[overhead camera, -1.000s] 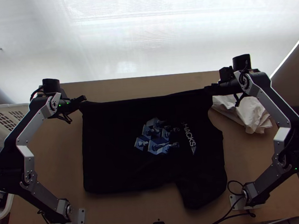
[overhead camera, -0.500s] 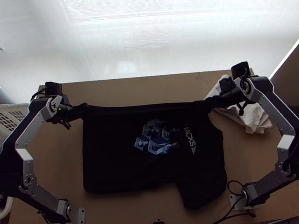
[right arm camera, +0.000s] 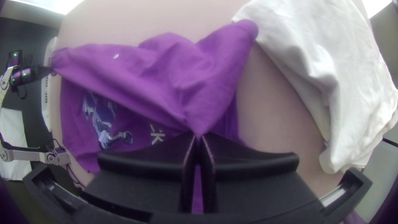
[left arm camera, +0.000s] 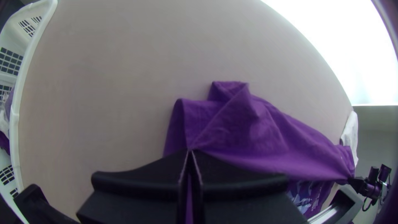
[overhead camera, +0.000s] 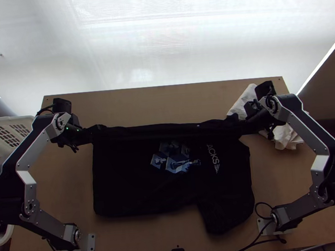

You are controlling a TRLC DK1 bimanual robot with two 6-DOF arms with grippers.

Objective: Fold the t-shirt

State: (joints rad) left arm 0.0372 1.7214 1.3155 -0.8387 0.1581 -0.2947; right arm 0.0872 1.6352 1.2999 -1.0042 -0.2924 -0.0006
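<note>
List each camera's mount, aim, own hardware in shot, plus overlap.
Top: fixed high over the table's near edge, facing steeply down at the t-shirt; left arm and right arm show.
Left wrist: on left arm, facing the t-shirt past left claw; right claw farther off.
Right wrist: on right arm, facing the t-shirt past right claw; left claw and left arm farther off.
Wrist views share: t-shirt, white cloth, both claws.

one steeply overhead, two close at wrists

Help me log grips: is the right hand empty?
No, the right hand is closed on a gathered part of the t-shirt.
</note>
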